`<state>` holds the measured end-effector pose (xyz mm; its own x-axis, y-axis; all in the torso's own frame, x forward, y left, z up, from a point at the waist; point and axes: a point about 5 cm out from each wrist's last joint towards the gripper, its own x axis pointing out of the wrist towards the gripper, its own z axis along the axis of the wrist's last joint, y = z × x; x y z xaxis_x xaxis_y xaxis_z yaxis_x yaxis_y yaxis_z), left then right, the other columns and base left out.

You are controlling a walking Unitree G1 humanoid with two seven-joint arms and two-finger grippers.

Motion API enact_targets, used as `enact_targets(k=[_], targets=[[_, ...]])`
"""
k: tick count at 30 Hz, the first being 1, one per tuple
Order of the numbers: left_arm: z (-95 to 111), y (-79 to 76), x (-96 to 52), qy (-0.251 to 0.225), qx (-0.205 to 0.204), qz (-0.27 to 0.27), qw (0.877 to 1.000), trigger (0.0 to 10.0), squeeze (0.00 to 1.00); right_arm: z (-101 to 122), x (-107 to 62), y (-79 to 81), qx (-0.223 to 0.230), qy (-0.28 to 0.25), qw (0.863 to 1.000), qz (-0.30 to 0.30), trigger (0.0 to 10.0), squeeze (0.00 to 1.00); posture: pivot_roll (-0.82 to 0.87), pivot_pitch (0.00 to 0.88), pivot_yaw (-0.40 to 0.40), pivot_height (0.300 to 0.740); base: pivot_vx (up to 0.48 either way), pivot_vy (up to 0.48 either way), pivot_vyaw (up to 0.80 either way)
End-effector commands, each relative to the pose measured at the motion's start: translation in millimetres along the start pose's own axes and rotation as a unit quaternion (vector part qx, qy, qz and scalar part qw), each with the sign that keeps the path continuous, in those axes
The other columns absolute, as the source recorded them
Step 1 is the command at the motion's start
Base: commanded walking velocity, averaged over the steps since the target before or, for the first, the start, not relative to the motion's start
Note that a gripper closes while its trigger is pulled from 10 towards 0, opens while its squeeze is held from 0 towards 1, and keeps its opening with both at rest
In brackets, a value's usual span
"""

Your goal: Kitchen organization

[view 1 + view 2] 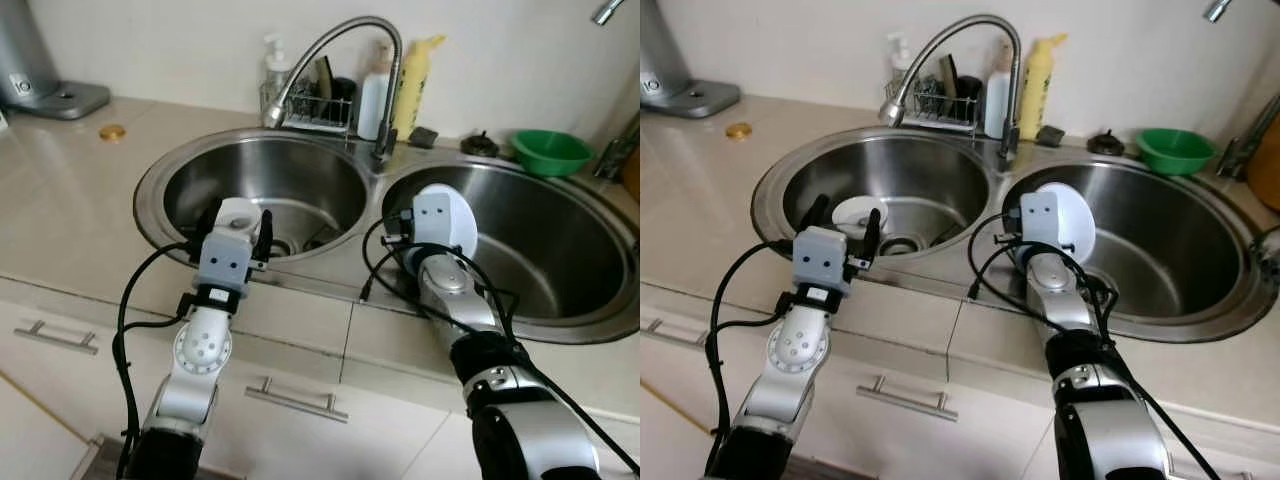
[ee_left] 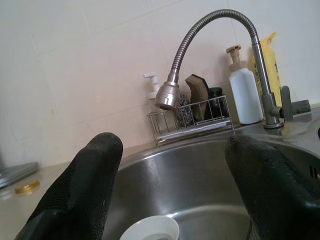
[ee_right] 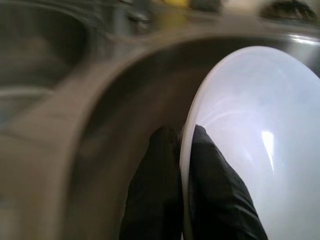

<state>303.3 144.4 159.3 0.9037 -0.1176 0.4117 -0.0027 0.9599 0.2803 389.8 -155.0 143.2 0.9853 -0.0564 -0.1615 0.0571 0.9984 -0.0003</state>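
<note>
A white plate (image 1: 456, 216) stands on edge inside the right sink basin (image 1: 560, 250), near its left wall. My right gripper (image 3: 182, 133) is shut on the plate's (image 3: 250, 140) rim, one black finger on each face. My left gripper (image 2: 172, 165) hovers open over the front rim of the left basin (image 1: 300, 165), pointing toward the back wall, with nothing between its fingers. A small white bowl (image 1: 853, 210) lies on the left basin's floor just beyond and below those fingers, close to the drain.
A gooseneck faucet (image 1: 340, 35) arches over the divider between the basins. Behind it stand a wire rack (image 1: 320, 108) with scrubbers, a white bottle (image 1: 375, 95) and a yellow bottle (image 1: 415, 80). A green bowl (image 1: 550, 152) sits at the back right, a gold lid (image 1: 111, 131) on the left counter.
</note>
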Motion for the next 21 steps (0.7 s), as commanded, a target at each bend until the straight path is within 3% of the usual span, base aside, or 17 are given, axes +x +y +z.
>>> enact_targets(k=[1,2,7,10,16,17,19,20,21], targets=[[0,2.3,-0.8,-0.001,0.002,0.001,1.000,10.0,0.00,-2,2.4,-7.3,0.038,0.028,0.999,-0.018,10.0,0.00,0.10,0.000,-0.034,0.740,0.000,0.000,0.00],[0,2.4,-1.4,0.000,0.003,0.001,1.000,10.0,0.00,-6,3.0,-13.7,0.069,0.052,0.996,-0.032,10.0,0.00,0.10,0.000,-0.034,0.740,0.000,0.000,0.00],[-1,1.5,-2.5,0.002,0.002,0.000,1.000,10.0,0.00,-18,2.5,-24.4,0.144,0.108,0.982,-0.051,10.0,0.00,0.10,0.000,-0.034,0.740,0.000,0.000,0.00],[-1,0.4,-2.2,0.003,0.001,-0.001,1.000,10.0,0.00,-26,1.3,-28.0,0.215,0.141,0.964,-0.062,10.0,0.00,0.10,0.000,-0.031,0.740,0.000,0.000,0.00],[-1,-0.4,-1.6,0.004,0.000,-0.003,1.000,10.0,0.00,-33,-0.5,-35.4,0.280,0.163,0.942,-0.094,10.0,0.00,0.10,0.000,-0.028,0.740,0.000,0.000,0.00],[-1,-0.5,-1.4,0.006,0.000,-0.005,1.000,10.0,0.00,-37,-2.3,-40.5,0.300,0.170,0.932,-0.115,10.0,0.25,0.10,0.000,-0.027,0.740,0.000,0.000,0.00],[-1,-0.5,-1.4,0.006,0.000,-0.005,1.000,10.0,0.00,-38,-2.7,-41.4,0.304,0.172,0.929,-0.120,10.0,0.25,0.10,0.000,-0.027,0.740,0.000,0.000,0.00],[-2,-0.5,-1.6,0.007,0.001,-0.006,1.000,10.0,0.00,-39,-2.9,-40.9,0.318,0.170,0.925,-0.118,10.0,1.00,0.10,0.000,-0.027,0.740,0.000,0.000,0.00],[-2,-0.4,-1.8,0.008,0.000,-0.006,1.000,10.0,0.00,-40,-3.1,-40.0,0.322,0.171,0.924,-0.117,10.0,1.00,0.10,0.000,-0.027,0.740,0.000,0.000,0.00]])
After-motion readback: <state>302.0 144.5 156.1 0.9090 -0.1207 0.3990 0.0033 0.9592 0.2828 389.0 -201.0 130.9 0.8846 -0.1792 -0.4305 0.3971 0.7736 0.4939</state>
